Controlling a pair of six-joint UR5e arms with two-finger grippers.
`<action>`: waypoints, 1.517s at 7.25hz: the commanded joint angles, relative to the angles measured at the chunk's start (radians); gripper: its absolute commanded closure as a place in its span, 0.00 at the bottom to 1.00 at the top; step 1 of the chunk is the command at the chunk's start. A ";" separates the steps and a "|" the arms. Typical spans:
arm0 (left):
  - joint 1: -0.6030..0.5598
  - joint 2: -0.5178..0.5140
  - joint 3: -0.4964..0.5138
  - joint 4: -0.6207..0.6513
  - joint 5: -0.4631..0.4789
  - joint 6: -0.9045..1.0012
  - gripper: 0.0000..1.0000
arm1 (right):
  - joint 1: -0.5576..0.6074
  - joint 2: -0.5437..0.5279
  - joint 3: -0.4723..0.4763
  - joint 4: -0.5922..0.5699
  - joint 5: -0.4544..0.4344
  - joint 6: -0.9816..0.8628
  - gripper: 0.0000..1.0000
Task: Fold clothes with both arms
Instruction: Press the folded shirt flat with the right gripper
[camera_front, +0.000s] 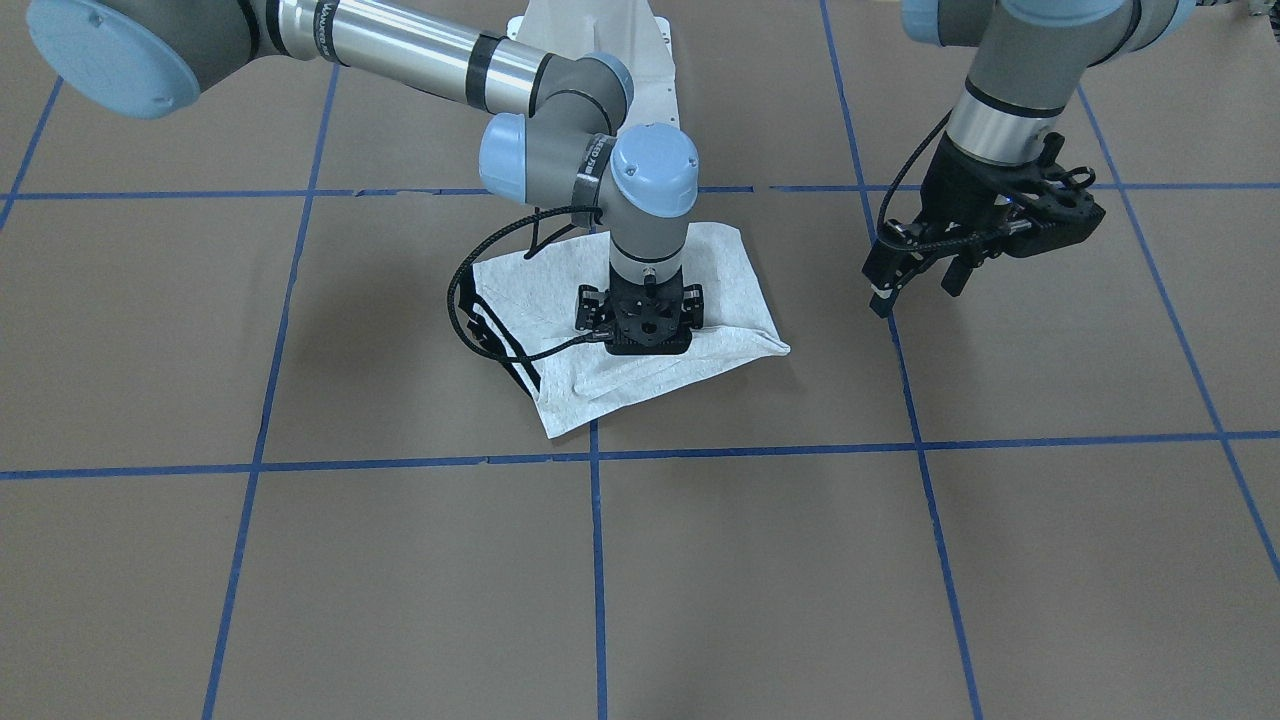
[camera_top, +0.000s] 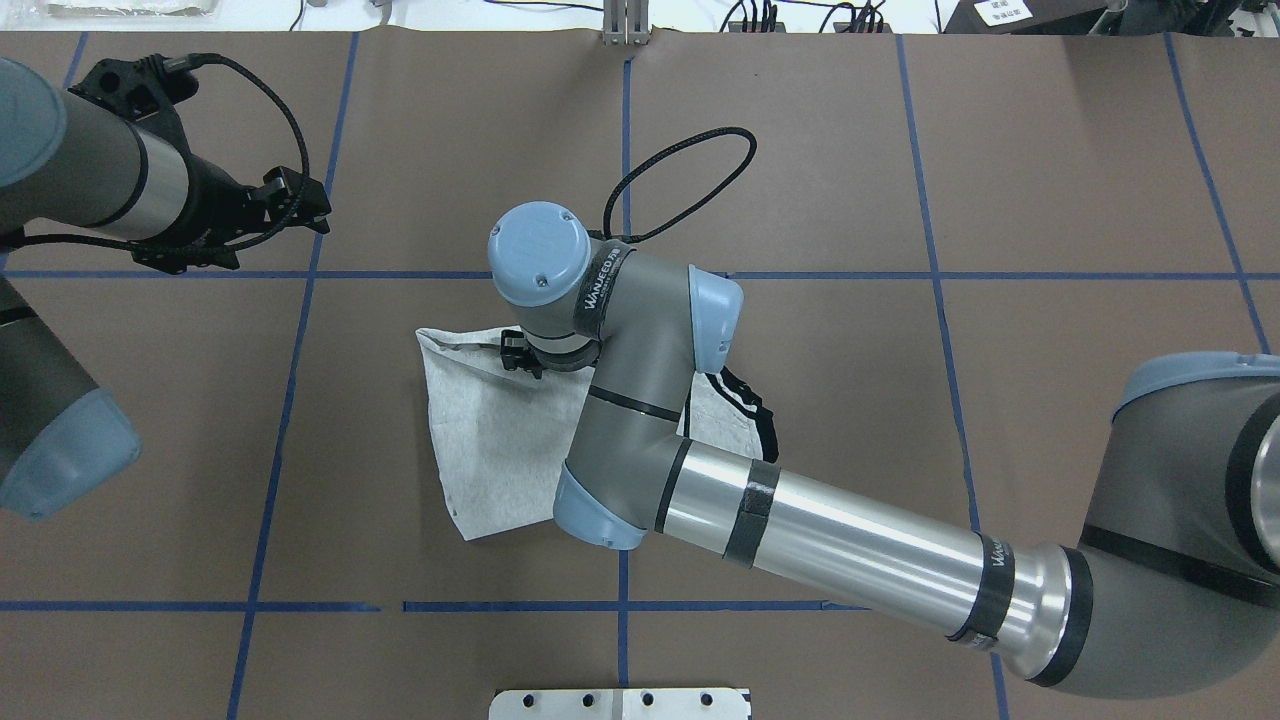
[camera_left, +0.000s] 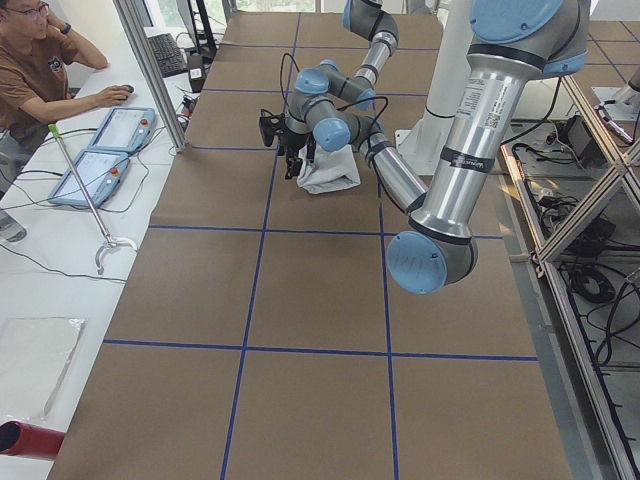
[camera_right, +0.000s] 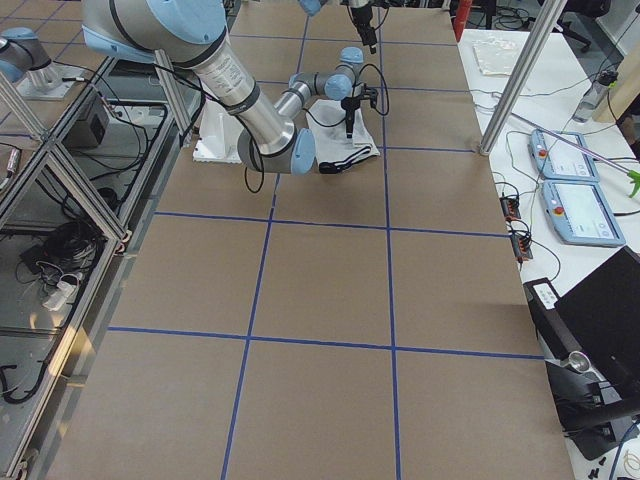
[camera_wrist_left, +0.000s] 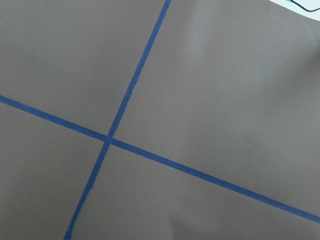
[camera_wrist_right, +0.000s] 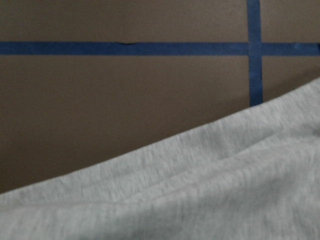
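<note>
The grey T-shirt (camera_front: 725, 285) lies folded into a small bundle near the table's middle, its black collar trim (camera_front: 500, 350) at one end. From above, the shirt (camera_top: 490, 450) is partly covered by my right arm. My right gripper (camera_front: 648, 335) points straight down onto the cloth, and its fingertips are hidden under its own body. The right wrist view shows grey fabric (camera_wrist_right: 200, 195) close up, below bare table crossed by blue tape. My left gripper (camera_front: 918, 290) hangs open and empty above bare table, well off to the shirt's side, and also shows from above (camera_top: 300, 205).
Blue tape lines (camera_wrist_left: 107, 140) divide the brown table into squares. The white pedestal base (camera_top: 620, 703) stands at the robot's edge. A person (camera_left: 40, 70) sits at a side bench with control tablets (camera_left: 100, 170), behind a metal post (camera_left: 150, 70).
</note>
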 joint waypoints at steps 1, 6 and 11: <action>-0.037 0.016 0.000 0.000 -0.015 0.047 0.00 | 0.030 0.018 -0.058 0.137 -0.093 -0.056 0.00; -0.037 0.020 0.003 -0.002 -0.017 0.058 0.00 | 0.092 0.061 -0.096 0.176 -0.189 -0.136 0.00; -0.348 0.179 0.002 -0.014 -0.205 0.715 0.00 | 0.447 -0.366 0.427 -0.072 0.220 -0.463 0.00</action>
